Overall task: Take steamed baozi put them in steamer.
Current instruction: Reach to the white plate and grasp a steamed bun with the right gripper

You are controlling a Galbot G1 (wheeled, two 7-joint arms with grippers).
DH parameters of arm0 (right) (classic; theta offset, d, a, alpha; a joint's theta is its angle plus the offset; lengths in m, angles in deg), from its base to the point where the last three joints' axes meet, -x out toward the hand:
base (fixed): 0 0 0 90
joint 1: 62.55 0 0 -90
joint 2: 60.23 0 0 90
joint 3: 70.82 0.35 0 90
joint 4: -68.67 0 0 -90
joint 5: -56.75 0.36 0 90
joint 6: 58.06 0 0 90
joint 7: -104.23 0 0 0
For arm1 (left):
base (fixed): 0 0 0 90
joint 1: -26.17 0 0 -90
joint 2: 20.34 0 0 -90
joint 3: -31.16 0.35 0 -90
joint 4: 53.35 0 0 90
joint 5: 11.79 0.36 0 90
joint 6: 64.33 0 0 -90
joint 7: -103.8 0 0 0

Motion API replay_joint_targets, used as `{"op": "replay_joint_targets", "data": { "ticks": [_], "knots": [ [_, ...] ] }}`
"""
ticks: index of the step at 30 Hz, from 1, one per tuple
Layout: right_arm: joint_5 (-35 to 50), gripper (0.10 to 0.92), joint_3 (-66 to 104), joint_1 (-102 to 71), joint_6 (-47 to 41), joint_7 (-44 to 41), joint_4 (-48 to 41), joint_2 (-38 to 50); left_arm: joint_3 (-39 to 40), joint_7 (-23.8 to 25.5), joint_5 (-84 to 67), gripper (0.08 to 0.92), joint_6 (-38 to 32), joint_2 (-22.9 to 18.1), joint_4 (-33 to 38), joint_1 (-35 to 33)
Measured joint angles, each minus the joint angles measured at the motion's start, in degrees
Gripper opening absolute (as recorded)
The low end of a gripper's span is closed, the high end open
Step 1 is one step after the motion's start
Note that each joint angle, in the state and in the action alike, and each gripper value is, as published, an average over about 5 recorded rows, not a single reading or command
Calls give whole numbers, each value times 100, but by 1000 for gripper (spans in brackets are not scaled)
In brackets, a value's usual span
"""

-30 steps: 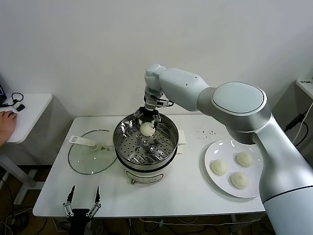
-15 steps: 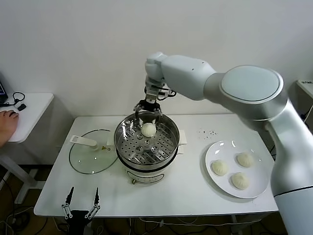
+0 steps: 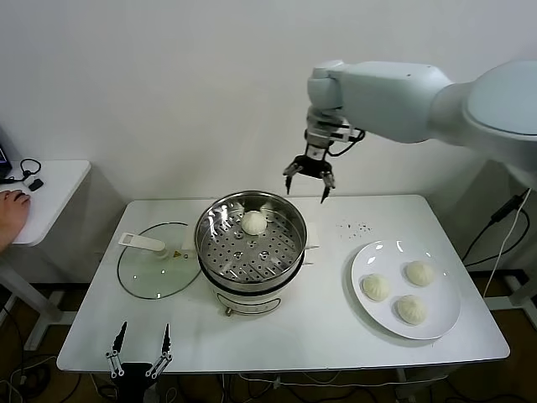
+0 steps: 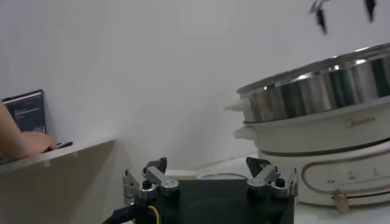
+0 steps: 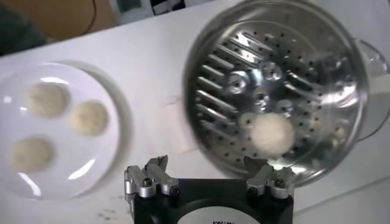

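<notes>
Moved: right end effector (image 3: 308, 177) is lifting clear of steamer (image 3: 249, 244), jaws wide, empty.
Advice: approach the plate (image 3: 367, 255) baozi (image 3: 375, 287) from above.

From my head view, the right arm (image 3: 470, 92) runs off the picture's right edge, so I can't see its shoulder. The left gripper (image 3: 139, 353) sits at the bottom edge with its body cut off. A hand (image 3: 10, 214) on the side table is cropped at the left edge. In the left wrist view the steamer (image 4: 323, 122) is cut by the right edge and its inside is hidden behind its wall; the right gripper (image 4: 341, 15) shows only as dark fingertips at the top. The right wrist view is blurred: the baozi in the steamer (image 5: 271, 135) and the three on the plate (image 5: 15, 182) show no surface detail.
</notes>
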Motion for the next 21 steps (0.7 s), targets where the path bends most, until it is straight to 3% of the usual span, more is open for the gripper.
{"op": "replay_joint_targets", "data": {
  "ticks": [8,21],
  "knots": [
    [491,823,-852,663,-609,214,904,820,43,4,0,823,10,14,-15,35],
    [567,823,-1541,894,-3775,1022,2396,2229,73,9,9,823,16,19,-85,70]
  ]
}}
